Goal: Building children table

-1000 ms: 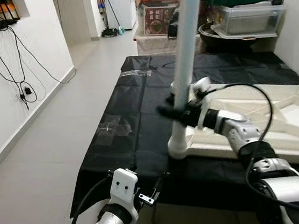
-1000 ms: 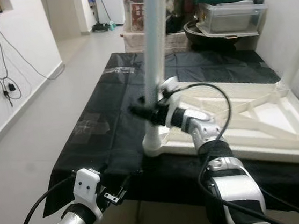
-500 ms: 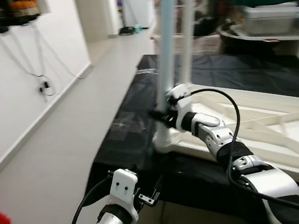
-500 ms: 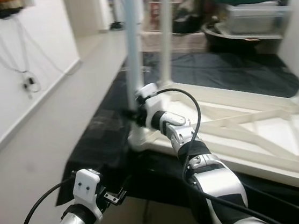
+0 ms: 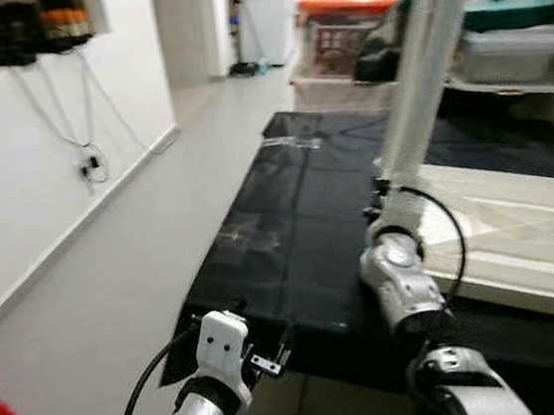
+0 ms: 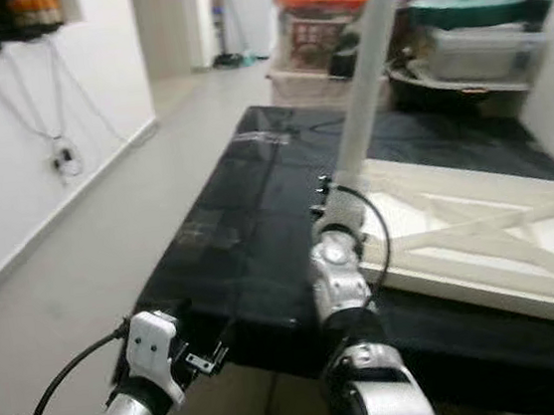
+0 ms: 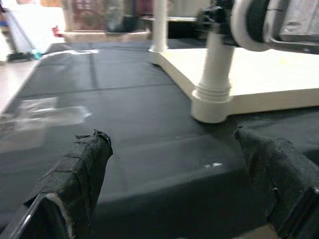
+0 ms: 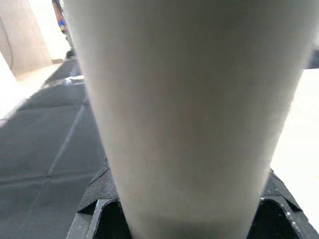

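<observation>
The white table top [image 5: 520,230] lies upside down on a black-covered surface [image 5: 298,215]. A white table leg [image 6: 362,78] stands upright in its near corner socket [image 7: 213,102]. My right gripper [image 8: 184,204] is shut around this leg low down, with black fingers [image 8: 94,201] on either side; the arm [image 5: 397,274] reaches straight forward to it. A second leg [image 7: 159,25] stands at the far corner. My left gripper [image 7: 179,164] is open and holds nothing, low at the near edge of the black surface [image 5: 266,359].
A white wall with hanging cables [image 5: 86,159] runs along the left beside grey floor tiles [image 5: 115,276]. Storage boxes and lidded tubs [image 5: 337,30] are stacked behind the surface. Clear tape patches [image 7: 45,112] lie on the black cover.
The whole picture has shifted, so the camera moved. My right arm now reaches straight ahead rather than from the right, still shut on the leg. The left arm stays low.
</observation>
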`<state>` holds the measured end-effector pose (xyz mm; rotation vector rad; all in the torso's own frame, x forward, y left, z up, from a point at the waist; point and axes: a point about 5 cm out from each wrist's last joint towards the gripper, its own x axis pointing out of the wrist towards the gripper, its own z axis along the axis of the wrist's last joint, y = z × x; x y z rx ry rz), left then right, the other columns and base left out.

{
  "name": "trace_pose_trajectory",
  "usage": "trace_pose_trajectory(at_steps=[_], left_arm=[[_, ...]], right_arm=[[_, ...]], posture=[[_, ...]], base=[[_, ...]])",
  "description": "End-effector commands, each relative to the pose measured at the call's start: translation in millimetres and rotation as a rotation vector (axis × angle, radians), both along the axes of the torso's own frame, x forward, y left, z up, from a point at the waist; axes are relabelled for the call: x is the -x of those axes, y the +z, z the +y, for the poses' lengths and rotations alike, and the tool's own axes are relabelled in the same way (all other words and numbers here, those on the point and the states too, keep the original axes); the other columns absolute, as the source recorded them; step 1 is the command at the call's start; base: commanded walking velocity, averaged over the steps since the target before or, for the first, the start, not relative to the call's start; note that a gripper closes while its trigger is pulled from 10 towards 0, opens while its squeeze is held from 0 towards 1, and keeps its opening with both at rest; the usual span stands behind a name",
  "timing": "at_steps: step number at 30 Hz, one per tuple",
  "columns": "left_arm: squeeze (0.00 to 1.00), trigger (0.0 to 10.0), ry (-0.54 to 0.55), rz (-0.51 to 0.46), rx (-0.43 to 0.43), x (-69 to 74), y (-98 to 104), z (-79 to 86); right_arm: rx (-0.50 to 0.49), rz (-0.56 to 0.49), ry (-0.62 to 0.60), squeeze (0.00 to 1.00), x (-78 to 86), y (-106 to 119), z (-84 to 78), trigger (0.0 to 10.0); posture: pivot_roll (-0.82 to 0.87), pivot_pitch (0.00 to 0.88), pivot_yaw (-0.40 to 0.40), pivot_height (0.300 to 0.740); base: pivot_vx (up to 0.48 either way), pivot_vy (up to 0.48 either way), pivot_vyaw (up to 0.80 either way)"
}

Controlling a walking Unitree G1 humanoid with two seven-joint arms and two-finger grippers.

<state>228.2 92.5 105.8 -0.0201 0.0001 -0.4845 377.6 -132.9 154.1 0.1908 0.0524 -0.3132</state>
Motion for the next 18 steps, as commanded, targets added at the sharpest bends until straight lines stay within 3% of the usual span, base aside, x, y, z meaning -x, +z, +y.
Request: trace_pose_trajectory(at_steps=[1,3,4,5,6,7,10,13,14,16,18], left_arm=[[0.00,10.0,0.002,0.008,-0.005,0.0,-2,0.6],[0.00,10.0,0.003,0.008,-0.005,0.0,-2,0.6],[0.00,10.0,0.003,0.008,-0.004,0.1,-2,0.6],[0.00,10.0,0.003,0.009,-0.004,0.1,-2,0.7],[0.00,10.0,0.003,0.009,-0.004,0.0,-2,0.7],[0.00,10.0,0.002,0.011,-0.004,-0.1,-2,0.6],[0.00,10.0,0.002,0.011,-0.004,-0.1,-2,0.5],[0.00,10.0,-0.004,0.013,-0.003,-1.4,-3,-0.1],[0.00,10.0,-0.004,0.013,-0.003,-1.4,-3,-0.1],[0.00,10.0,-0.007,0.013,-0.002,-1.7,-3,-0.6],[0.00,10.0,-0.007,0.013,-0.002,-1.7,-3,-0.6]], right_arm=[[-0.028,-0.045,0.126,1.00,0.0,-4,16.9,10.0],[0.010,-0.086,0.155,1.00,-0.4,1,18.9,10.0],[0.034,-0.114,0.176,0.87,-1.2,5,18.2,10.0],[0.044,-0.143,0.199,0.00,-3.1,9,14.3,10.0],[0.014,-0.162,0.257,0.00,-5.8,12,12.3,10.0],[-0.045,-0.201,0.399,0.00,-10.9,18,9.0,10.0],[-0.062,-0.208,0.431,0.00,-9.6,20,9.1,10.0],[0.008,-0.126,0.848,0.00,-12.2,21,-3.8,10.0],[0.008,-0.126,0.848,0.00,-12.2,21,-3.8,10.0],[0.016,-0.084,1.121,0.00,-6.0,21,-3.1,10.0],[0.016,-0.084,1.121,0.00,-6.0,21,-3.1,10.0]], posture=[[0.13,0.000,-0.051,0.740],[0.13,0.000,-0.051,0.740],[0.13,0.000,-0.052,0.740],[0.13,0.000,-0.052,0.740],[0.13,0.000,-0.052,0.740],[0.13,0.000,-0.047,0.740],[0.13,0.000,-0.047,0.740],[0.12,0.000,-0.047,0.740],[0.12,0.000,-0.047,0.740],[0.12,0.000,-0.050,0.740],[0.12,0.000,-0.050,0.740]], base=[[0.000,0.000,0.00],[0.000,0.000,0.00],[0.000,0.000,0.00],[0.000,0.000,0.00],[0.000,0.000,0.00],[0.000,0.000,0.00],[0.000,0.000,0.00],[0.000,0.000,0.00],[0.000,0.000,0.00],[0.000,0.000,0.00],[0.000,0.000,0.00]])
